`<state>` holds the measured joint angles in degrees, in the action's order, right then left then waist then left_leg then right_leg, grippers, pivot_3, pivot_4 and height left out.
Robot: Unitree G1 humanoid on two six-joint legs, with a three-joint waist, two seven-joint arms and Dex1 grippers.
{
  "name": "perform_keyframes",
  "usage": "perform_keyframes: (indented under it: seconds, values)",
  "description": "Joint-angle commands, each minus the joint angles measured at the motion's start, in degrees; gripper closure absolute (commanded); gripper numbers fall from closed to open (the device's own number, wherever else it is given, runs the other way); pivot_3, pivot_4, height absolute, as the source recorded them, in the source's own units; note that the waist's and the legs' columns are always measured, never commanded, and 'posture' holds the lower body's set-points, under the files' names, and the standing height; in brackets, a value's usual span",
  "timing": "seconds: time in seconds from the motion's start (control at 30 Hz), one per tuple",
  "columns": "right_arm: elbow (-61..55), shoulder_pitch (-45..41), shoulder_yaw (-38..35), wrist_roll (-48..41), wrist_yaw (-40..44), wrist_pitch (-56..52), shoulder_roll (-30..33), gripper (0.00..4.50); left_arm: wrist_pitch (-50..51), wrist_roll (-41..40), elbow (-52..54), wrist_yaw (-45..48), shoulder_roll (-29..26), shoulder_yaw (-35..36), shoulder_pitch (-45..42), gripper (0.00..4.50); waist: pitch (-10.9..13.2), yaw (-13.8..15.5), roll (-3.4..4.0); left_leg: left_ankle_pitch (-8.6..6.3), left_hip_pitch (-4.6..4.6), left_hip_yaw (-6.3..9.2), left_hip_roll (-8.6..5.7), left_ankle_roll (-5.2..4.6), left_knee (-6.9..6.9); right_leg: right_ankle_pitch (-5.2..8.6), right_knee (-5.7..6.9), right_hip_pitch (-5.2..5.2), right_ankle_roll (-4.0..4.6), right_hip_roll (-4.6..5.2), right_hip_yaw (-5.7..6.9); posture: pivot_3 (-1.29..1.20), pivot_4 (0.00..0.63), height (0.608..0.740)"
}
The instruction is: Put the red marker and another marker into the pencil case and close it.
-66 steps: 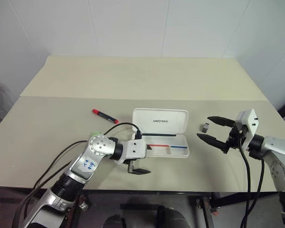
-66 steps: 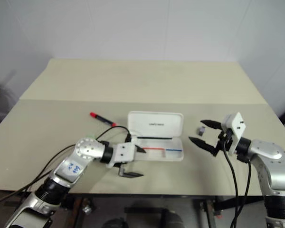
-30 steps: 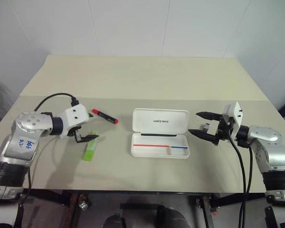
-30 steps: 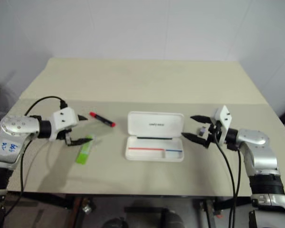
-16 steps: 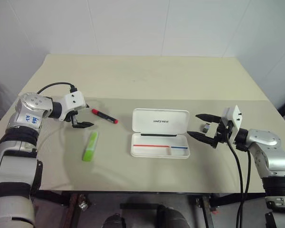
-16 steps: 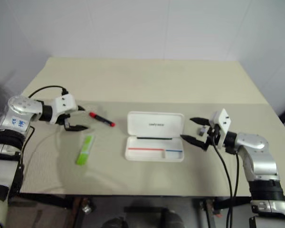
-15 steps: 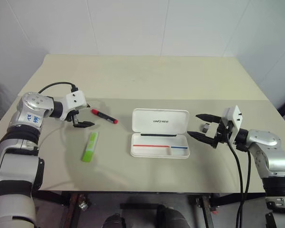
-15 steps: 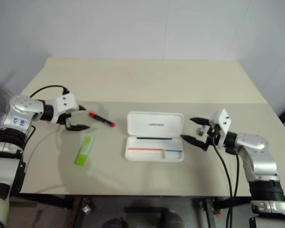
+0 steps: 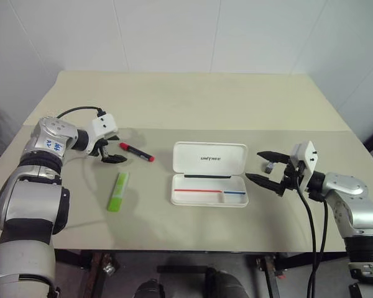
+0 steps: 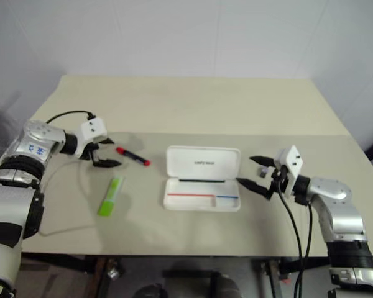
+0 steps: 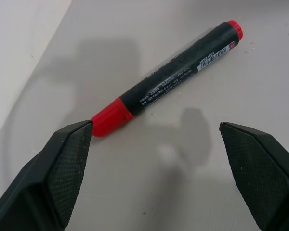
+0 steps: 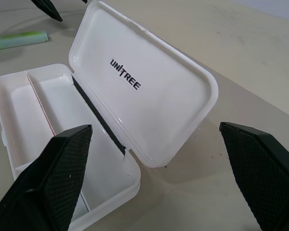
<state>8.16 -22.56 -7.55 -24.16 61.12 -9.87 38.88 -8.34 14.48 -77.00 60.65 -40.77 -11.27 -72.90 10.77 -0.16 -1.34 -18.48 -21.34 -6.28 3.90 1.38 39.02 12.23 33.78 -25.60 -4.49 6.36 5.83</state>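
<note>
The red marker (image 9: 137, 152), black in the middle with red ends, lies on the table left of the pencil case. My left gripper (image 9: 114, 150) hovers open just beside the marker's left end, which shows close between its fingers in the left wrist view (image 11: 166, 78). The light green highlighter (image 9: 118, 190) lies nearer the front edge, below that gripper. The white pencil case (image 9: 209, 174) sits open at the table's middle, lid tilted back, its tray empty. My right gripper (image 9: 265, 167) stands open just right of the case, holding nothing.
A small grey block (image 9: 270, 166) rests on the table by my right gripper. A black cable (image 9: 71, 113) loops from my left wrist. The beige table (image 9: 186, 105) stretches back to a white wall, with a seam across it.
My left gripper has moved left and farther back, from the pencil case to the red marker's left end. My right gripper has stayed beside the case.
</note>
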Motion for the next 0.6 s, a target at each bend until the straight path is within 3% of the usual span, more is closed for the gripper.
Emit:
perform_keyframes:
  seconds: [0.03,0.6]
  values:
    - [-3.2,0.9,-2.2,-1.5,-0.9,0.3,-0.2,0.0,1.0,1.0,0.0,-3.0,0.2,0.9,-2.9,0.02,0.0,0.0,-0.02,0.0,0.0,0.0,0.0,0.0,0.0,0.0,0.0,0.0,0.0,0.0,0.0,0.0,0.15,0.74]
    - [-6.6,3.5,-2.7,-2.2,-3.5,-0.2,-0.1,0.0,2.9,4.7,-1.2,-8.5,3.9,0.7,-2.3,0.02,0.0,0.0,-0.04,0.0,0.01,-0.01,-0.01,0.0,0.0,0.0,0.02,0.0,-0.01,0.01,-0.01,0.0,0.15,0.74]
